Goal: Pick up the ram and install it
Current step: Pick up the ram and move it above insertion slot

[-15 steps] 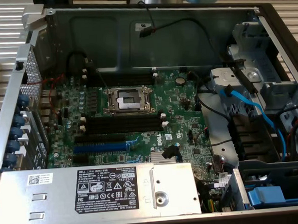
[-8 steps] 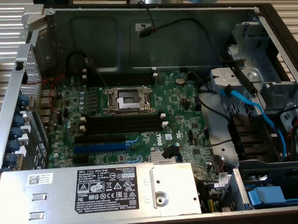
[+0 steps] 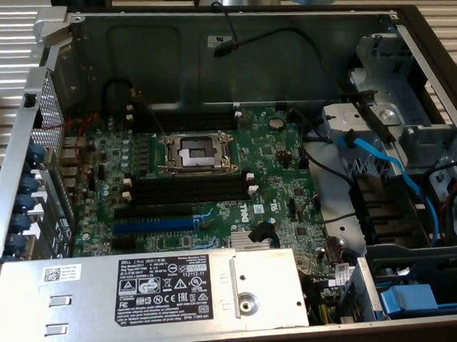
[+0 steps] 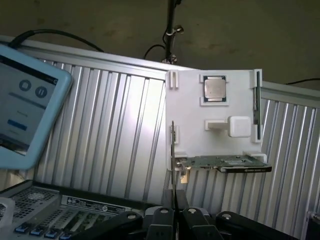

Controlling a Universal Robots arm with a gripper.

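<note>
In the wrist view my gripper (image 4: 176, 216) is shut on the ram (image 4: 172, 145), a thin dark stick seen edge-on that reaches out from between the black fingers (image 4: 162, 217). Beyond it a white holder (image 4: 190, 115) lies on the ribbed table, with another dark stick (image 4: 257, 102) standing in its side groove. In the exterior view the open computer case shows the green motherboard (image 3: 275, 176). Its long black slots with white end clips (image 3: 190, 190) have nothing in them, and a second black pair (image 3: 184, 121) runs above the processor socket (image 3: 195, 151).
The holder also carries a processor chip (image 4: 215, 89) and a flat card (image 4: 225, 162). A tablet (image 4: 25, 110) stands beside the case's rear ports (image 4: 30, 227). Inside the case are a blue slot (image 3: 153, 225), the power supply (image 3: 151, 294), blue cables (image 3: 381, 163) and drive bays (image 3: 415, 230).
</note>
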